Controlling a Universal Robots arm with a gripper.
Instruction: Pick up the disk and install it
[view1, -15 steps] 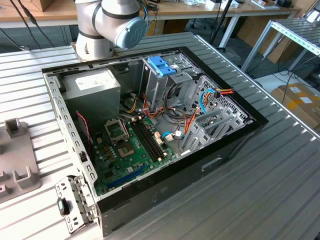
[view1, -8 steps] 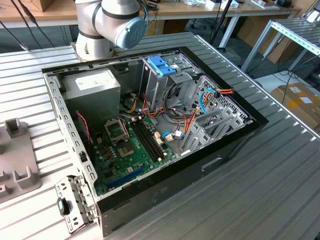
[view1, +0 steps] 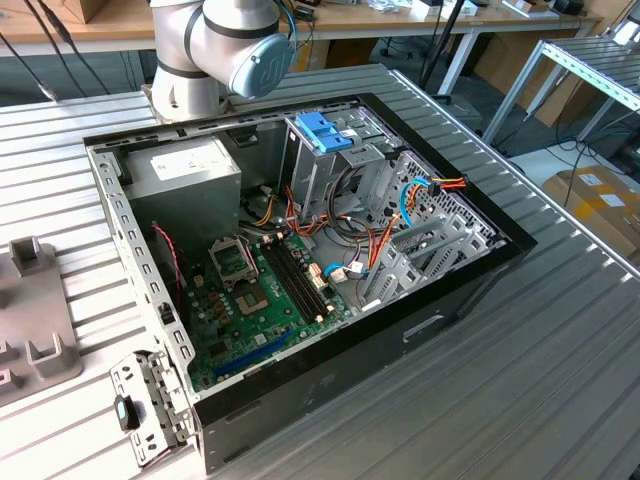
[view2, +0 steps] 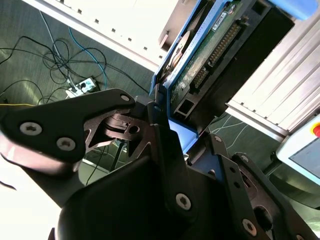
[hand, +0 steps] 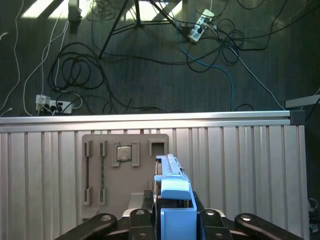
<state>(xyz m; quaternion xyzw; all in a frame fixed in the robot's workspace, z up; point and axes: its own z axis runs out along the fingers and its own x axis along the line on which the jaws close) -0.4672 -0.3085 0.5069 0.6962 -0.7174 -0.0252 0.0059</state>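
Ribbed grey metal table (view1: 540, 390) takes up most of the exterior view. Open black computer case (view1: 430, 325) sits on it mid-frame, interior facing up. Arm base (view1: 185, 95) stands on the table at top, just behind the case. Grey fixture plate (view1: 35, 320) lies flat at the left edge, apart from the case. Perforated metal bracket (view1: 150, 410) at lower left, touching the case corner; attached or loose, cannot tell. In the first wrist view the table (hand: 250, 165) carries the fixture plate (hand: 130, 185), with a square chip (hand: 124, 153) seated in it.
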